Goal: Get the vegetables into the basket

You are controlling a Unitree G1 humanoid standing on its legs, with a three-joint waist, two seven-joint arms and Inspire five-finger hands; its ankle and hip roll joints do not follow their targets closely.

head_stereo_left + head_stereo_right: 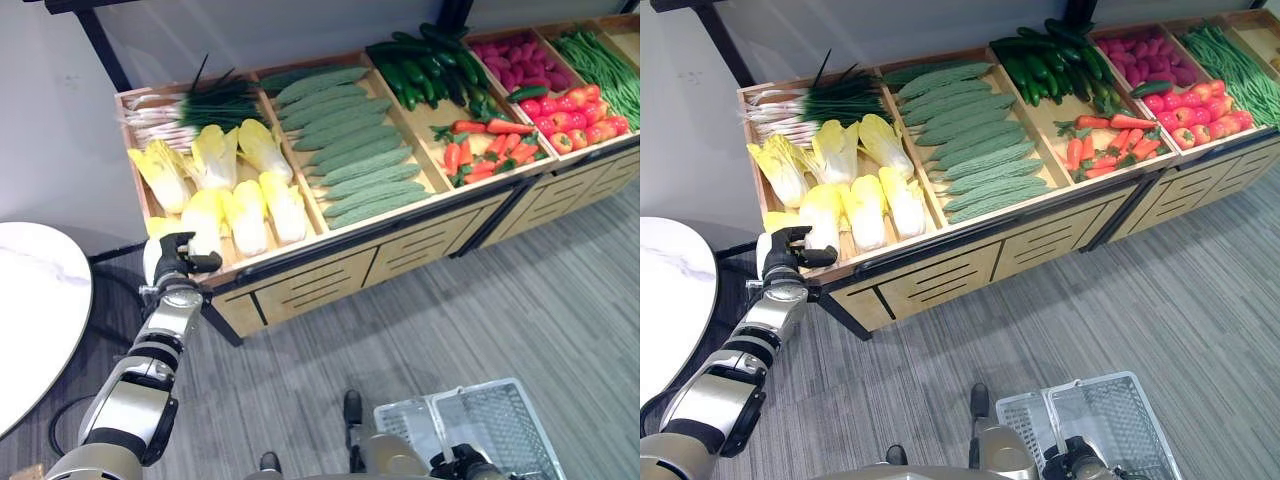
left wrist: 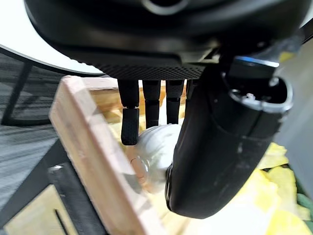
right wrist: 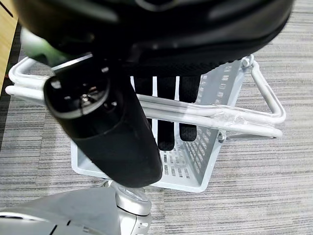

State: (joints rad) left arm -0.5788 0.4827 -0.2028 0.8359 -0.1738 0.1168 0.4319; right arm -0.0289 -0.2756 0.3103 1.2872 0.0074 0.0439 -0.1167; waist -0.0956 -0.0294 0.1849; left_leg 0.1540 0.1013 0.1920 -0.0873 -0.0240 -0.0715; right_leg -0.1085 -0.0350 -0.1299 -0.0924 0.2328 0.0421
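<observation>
Left hand (image 1: 178, 258) is up at the near left corner of the wooden produce stand (image 1: 300, 255), fingers (image 2: 129, 125) pointing forward, nearly level and partly bent, thumb out to the side, closing round the stem end of a cabbage. In its wrist view the pale butt end of a napa cabbage (image 2: 156, 154) sits between the fingers and thumb, just inside the crate's wooden rim (image 2: 93, 147); can't tell if they're actually touching it.

The cabbages (image 1: 245, 215) lie in the leftmost compartment, long axes running roughly front to back, white stems toward the robot, yellow leaves pointing away. So the nearest one is basically dead ahead of and slightly below the left hand, stem end first.

Right hand (image 3: 166, 122) is down low, well apart from the stand, fingers curled round the handle (image 3: 205, 115) of the white wire basket (image 1: 490, 420), carrying it.

My guess: the left arm does the picking, being by far the closer one.
</observation>
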